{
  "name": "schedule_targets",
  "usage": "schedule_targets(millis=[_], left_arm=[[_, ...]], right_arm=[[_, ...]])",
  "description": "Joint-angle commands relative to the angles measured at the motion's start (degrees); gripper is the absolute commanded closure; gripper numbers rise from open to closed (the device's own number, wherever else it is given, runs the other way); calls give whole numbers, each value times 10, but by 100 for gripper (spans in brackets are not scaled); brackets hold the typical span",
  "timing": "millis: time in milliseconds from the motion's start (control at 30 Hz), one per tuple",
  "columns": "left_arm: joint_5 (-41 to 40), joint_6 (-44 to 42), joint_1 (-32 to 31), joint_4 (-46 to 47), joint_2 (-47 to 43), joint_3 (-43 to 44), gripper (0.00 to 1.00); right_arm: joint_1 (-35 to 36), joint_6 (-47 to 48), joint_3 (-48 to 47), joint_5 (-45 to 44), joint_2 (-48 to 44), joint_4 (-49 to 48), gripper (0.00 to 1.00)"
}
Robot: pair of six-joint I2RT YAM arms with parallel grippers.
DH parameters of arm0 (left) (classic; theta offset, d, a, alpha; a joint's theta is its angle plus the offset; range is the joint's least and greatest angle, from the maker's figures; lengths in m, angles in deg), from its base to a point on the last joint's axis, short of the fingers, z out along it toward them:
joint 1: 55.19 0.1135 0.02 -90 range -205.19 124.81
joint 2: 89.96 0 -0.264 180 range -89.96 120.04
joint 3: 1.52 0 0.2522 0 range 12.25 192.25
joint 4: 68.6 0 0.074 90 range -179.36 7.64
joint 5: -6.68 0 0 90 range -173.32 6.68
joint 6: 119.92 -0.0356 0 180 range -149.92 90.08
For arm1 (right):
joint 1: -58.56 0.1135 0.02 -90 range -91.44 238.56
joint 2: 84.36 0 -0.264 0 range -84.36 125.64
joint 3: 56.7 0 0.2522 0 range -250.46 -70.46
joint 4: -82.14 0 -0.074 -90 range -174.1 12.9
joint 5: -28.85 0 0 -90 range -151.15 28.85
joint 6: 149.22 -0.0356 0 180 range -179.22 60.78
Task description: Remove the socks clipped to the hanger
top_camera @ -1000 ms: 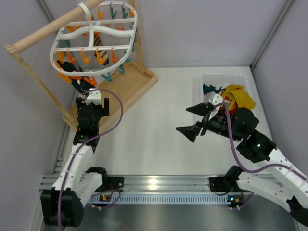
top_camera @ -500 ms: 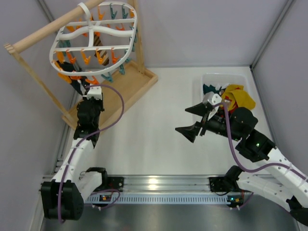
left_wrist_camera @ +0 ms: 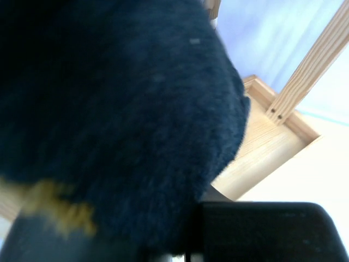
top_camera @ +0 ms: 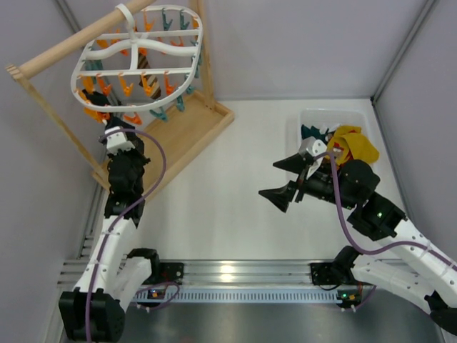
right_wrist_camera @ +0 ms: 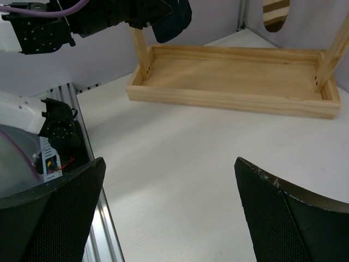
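The white oval hanger [top_camera: 191,71] hangs from a wooden rod, with orange and teal clips under it. My left gripper [top_camera: 108,121] reaches up under its near left edge and is shut on a dark sock [left_wrist_camera: 109,109], which fills the left wrist view. From the right wrist view the same dark sock [right_wrist_camera: 170,19] hangs at the left arm's tip. A brown-and-cream striped sock [right_wrist_camera: 275,13] still dangles from the hanger. My right gripper [top_camera: 275,180] hovers open over the table's middle with nothing between its fingers [right_wrist_camera: 283,218].
The wooden stand's tray base [right_wrist_camera: 234,76] lies below the hanger, with upright posts [left_wrist_camera: 311,65] at its corners. A white bin [top_camera: 332,116] at the back right holds a yellow sock [top_camera: 358,144] and a teal sock [top_camera: 310,132]. Grey walls close in on both sides.
My left gripper has moved up under the hanger's edge and has shut on the dark sock. The right arm has barely shifted.
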Motion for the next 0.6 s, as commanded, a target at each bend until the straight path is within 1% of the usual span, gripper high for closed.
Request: schedule_targets(millis=[0,67,133,167,200,233,267,367,400,467,533,567], left_arm=[[-25,113,-3,-39,-18,13,100],[-26,135,-7,-50,-18,2,100],[-31,139,-24,-62,-14,-1,100],[-60,139,-35,-67,-11,0,100],[-80,139,-69,-71,-6,1,100],[-98,138,-88,-73,-3,5,100],[-146,136,-134,-72,0,9,100],[-206,123,-210,-72,18,29,100],[-223,123,-248,-75,32,35,100],[-222,145,-282,-87,46,54,100],[-254,152,-308,-100,73,76,100],[-275,151,-342,-103,85,83,100]], right_arm=[[3,-7,4,9,-6,-43,3],[3,-8,5,9,-7,-43,3],[3,-12,6,9,-7,-48,3],[3,-12,6,8,-8,-49,3],[3,-13,6,8,-9,-50,3],[3,-13,7,2,-11,-50,3],[3,-16,8,-2,-11,-55,3],[3,-24,-1,-13,-9,-56,3],[3,-26,-6,-14,-7,-55,3],[3,-36,-20,-16,1,-52,3],[3,-48,-34,-25,10,-50,4],[3,-55,-50,-28,23,-50,4]])
